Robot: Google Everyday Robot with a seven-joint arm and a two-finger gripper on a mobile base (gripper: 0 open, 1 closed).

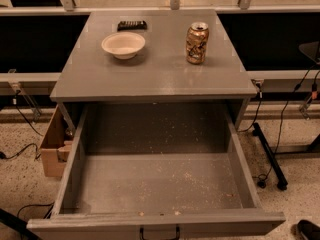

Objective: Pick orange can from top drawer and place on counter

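Note:
The orange can point(197, 43) stands upright on the grey counter point(160, 69), toward its right rear, with the silver lid up. The top drawer point(155, 184) is pulled wide open below the counter, and nothing but crumbs lies on its speckled floor. Its small dark handle point(159, 232) shows at the bottom edge. The gripper and the arm are out of view.
A cream bowl point(123, 44) sits on the counter's left rear, with a flat dark object point(132, 25) behind it. A wooden box point(54, 146) stands on the floor at the left. Cables and a black stand leg point(270, 156) lie at the right.

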